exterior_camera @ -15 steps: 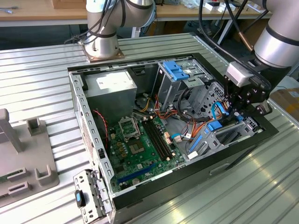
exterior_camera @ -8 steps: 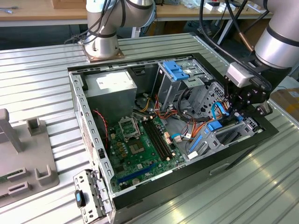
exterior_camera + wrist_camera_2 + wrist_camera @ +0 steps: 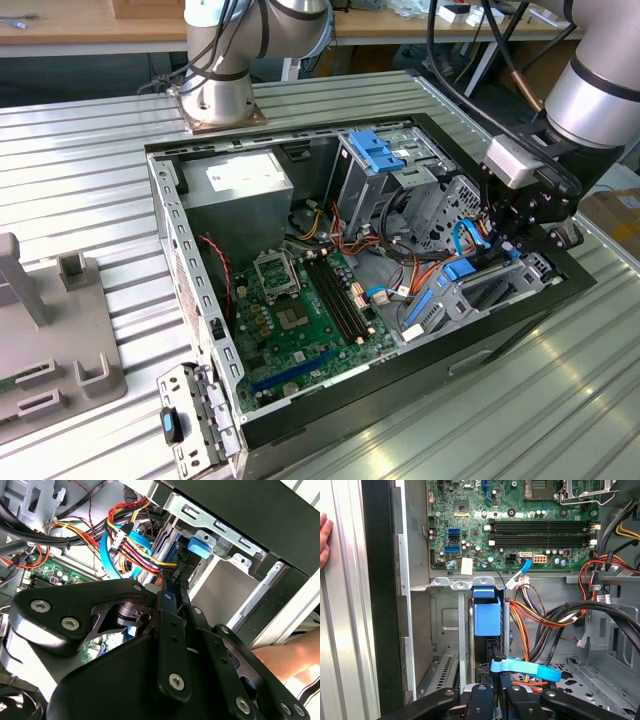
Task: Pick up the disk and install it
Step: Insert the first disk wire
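Disk [image 3: 486, 620] standing on edge in the case's drive bay [image 3: 445, 645], blue carrier end outward, straight ahead of end effector [image 3: 492, 690]; long axis in line with the fingers, pressed together on its near edge.

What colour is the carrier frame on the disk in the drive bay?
Bright blue, clearest on the disk in the first wrist view.
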Controlling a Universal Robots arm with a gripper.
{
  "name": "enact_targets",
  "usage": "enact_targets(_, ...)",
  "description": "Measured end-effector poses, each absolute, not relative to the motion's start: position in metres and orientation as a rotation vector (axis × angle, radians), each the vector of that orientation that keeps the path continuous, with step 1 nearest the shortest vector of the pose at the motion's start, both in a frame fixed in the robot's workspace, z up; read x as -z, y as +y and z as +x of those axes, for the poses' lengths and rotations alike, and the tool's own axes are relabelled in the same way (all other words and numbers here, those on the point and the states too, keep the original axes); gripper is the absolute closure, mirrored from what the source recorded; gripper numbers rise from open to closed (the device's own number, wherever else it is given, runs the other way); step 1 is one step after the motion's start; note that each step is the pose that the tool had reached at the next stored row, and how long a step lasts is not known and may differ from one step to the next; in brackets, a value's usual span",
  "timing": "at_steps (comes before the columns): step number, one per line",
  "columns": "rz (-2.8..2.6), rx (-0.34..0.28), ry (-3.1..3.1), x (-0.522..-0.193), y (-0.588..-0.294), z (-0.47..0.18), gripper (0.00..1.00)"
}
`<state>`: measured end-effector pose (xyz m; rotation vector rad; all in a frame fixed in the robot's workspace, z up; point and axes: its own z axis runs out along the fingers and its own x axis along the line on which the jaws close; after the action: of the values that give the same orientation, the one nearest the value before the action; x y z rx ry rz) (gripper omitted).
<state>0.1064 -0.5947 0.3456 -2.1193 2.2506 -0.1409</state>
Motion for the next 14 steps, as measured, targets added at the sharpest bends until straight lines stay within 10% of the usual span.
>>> enact_targets(14,-2.113,0.127,2.245,-0.3479,-0.5947,0.1064,0.83)
